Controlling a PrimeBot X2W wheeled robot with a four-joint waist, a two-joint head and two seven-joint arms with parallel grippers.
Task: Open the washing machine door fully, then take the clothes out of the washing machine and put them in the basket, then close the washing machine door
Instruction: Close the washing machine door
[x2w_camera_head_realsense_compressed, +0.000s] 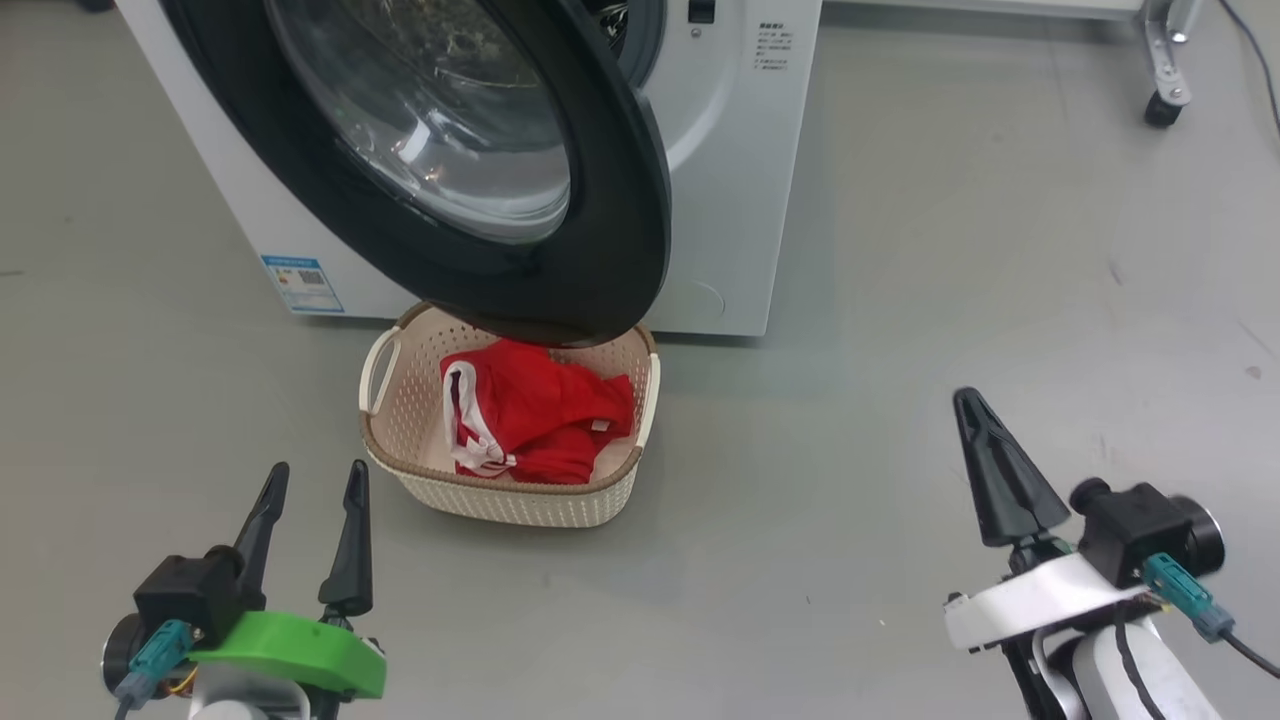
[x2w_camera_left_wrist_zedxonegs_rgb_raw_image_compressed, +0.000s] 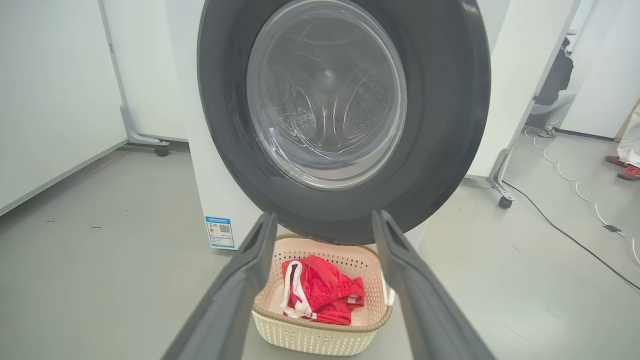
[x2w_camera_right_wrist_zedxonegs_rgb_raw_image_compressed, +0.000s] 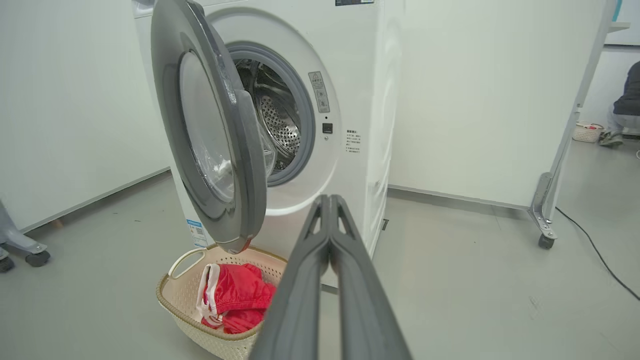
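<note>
While empty left jaws gape and right jaws meet, right wrist shows drum (x2w_camera_right_wrist_zedxonegs_rgb_raw_image_compressed: 279, 125).

The washing machine door (x2w_camera_right_wrist_zedxonegs_rgb_raw_image_compressed: 210, 130) stands swung out from the washing machine (x2w_camera_right_wrist_zedxonegs_rgb_raw_image_compressed: 372, 100), above the basket (x2w_camera_right_wrist_zedxonegs_rgb_raw_image_compressed: 172, 296) on the floor (x2w_camera_right_wrist_zedxonegs_rgb_raw_image_compressed: 475, 280), where the clothes (x2w_camera_right_wrist_zedxonegs_rgb_raw_image_compressed: 236, 298) lie. The right gripper (x2w_camera_right_wrist_zedxonegs_rgb_raw_image_compressed: 329, 200) is pressed closed, empty.

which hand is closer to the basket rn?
Left. The left hand hovers open just in front and to the left of the basket. The right hand, shut, is much farther off on the basket's right side.
</note>
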